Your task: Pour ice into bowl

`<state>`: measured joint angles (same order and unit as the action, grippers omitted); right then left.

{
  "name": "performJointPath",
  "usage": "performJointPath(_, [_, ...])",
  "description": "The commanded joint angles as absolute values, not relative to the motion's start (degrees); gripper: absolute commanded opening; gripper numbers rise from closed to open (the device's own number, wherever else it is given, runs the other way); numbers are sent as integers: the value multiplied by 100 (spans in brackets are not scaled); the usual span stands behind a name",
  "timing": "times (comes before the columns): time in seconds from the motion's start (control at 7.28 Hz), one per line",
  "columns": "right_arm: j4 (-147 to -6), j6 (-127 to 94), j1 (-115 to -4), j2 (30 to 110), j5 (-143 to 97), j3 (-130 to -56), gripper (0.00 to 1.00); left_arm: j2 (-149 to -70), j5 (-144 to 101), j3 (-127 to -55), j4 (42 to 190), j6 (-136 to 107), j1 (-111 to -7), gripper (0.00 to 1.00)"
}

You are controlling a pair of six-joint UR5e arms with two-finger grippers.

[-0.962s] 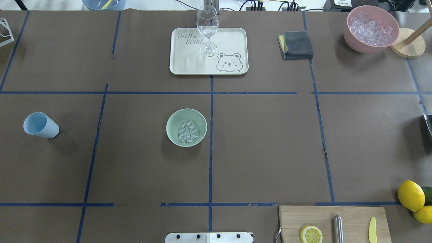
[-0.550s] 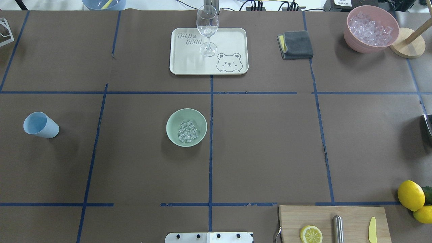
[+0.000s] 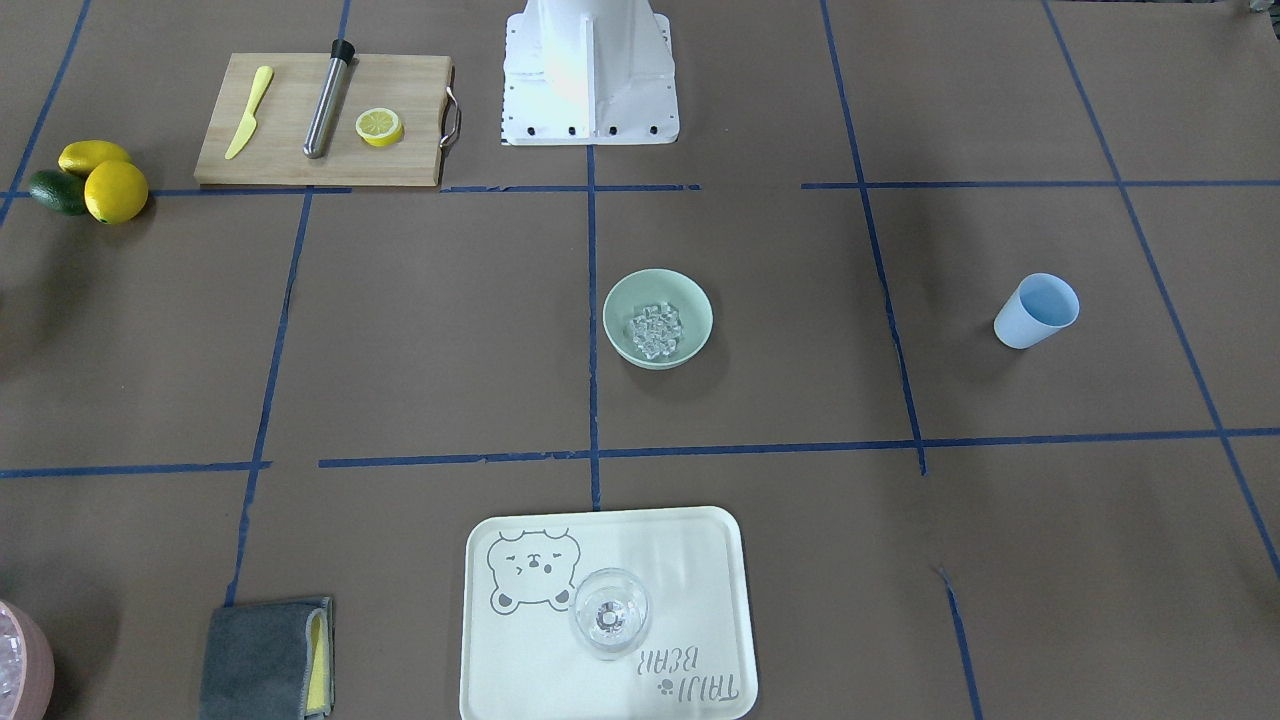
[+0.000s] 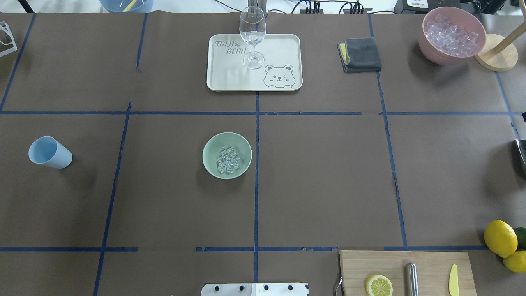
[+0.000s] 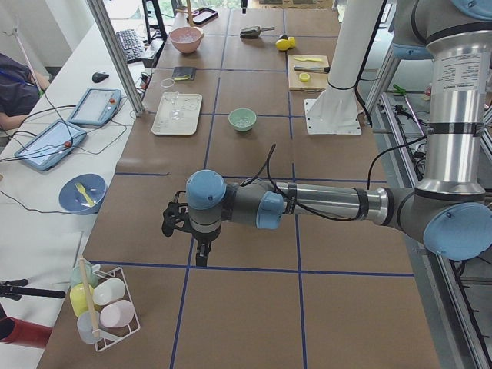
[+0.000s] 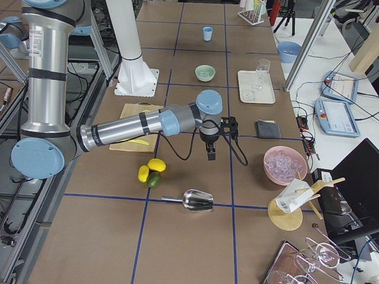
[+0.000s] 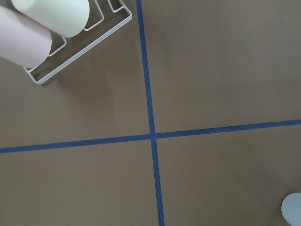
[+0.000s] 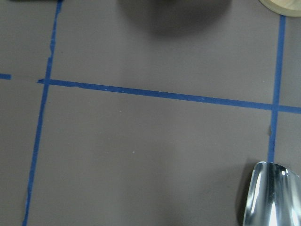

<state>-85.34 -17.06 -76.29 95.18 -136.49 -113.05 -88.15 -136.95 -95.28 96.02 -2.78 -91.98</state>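
Note:
The mint-green bowl (image 4: 209, 149) stands left of the table's centre line, upright, with a small heap of clear ice (image 4: 228, 160) on its bottom; it also shows in the front view (image 3: 622, 300) with the ice (image 3: 656, 329). The left gripper (image 5: 201, 256) shows only in the left side view, low over the table's left end, far from the bowl; I cannot tell if it is open. The right gripper (image 6: 211, 152) shows only in the right side view, over the table's right part; I cannot tell its state. Neither holds anything I can see.
A pale blue cup (image 4: 49, 152) stands at the left. A pink bowl (image 4: 427, 45) of ice is at the far right, a metal scoop (image 6: 195, 201) near it. A tray (image 4: 279, 49) carries a wine glass (image 4: 252, 37). A cutting board (image 4: 427, 263), lemons (image 4: 500, 237) and a grey cloth (image 4: 359, 54) lie right.

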Motion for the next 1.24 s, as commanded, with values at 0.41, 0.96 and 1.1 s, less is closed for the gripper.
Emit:
performJointPath(0.41, [-8253,-5045,-5044,7476,-12743,-11593,100,-8816,-13702,-9527,9642,-290,-9193,100])
performJointPath(0.96, [-8341,-7179,-3413,4935,-11068,-9786,100,-8833,-13737,-9571,9668,-272,-9176,100])
performJointPath(1.1, [-8350,-7459,-3193,4583,-10926,-9399,100,-8833,-13746,-9580,9677,-272,-9176,100])
